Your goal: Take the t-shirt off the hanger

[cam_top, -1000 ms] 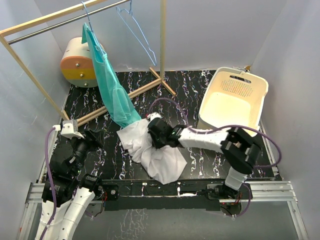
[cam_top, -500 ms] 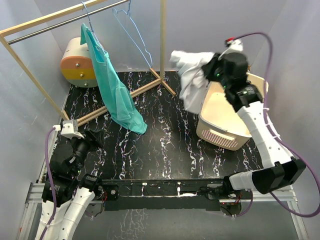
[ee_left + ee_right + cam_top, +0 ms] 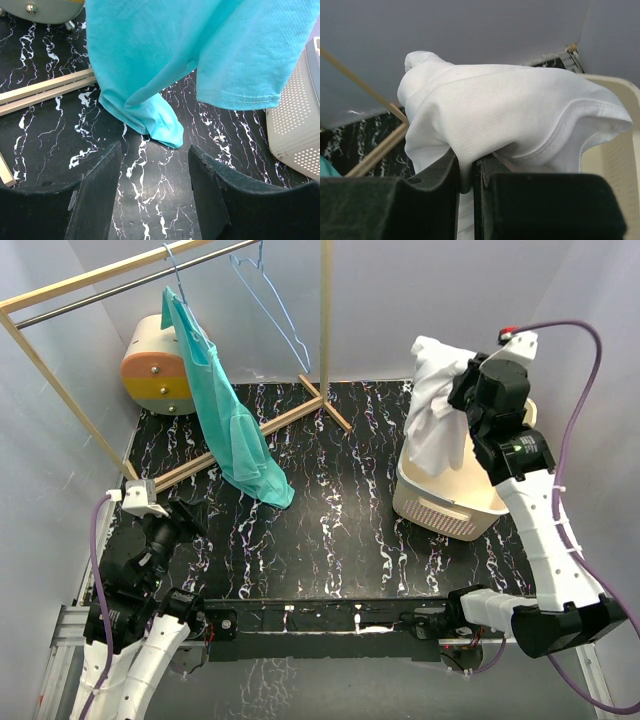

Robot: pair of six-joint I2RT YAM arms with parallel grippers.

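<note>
- Top external: dangling the white t-shirt [image 3: 432, 425] at upper right of frame, long axis running straight down toward the left rim of the basket [image 3: 440, 510].
- Clamping a fold of that cloth in the right gripper [image 3: 468, 172], jaws pressed tight on it.
- Holding the left gripper [image 3: 152, 200] partly open and empty at lower left, facing the teal t-shirt [image 3: 225, 420] draped from its hanger [image 3: 176, 280], upper left.
- Judging a release into the basket as likely coming.
</note>
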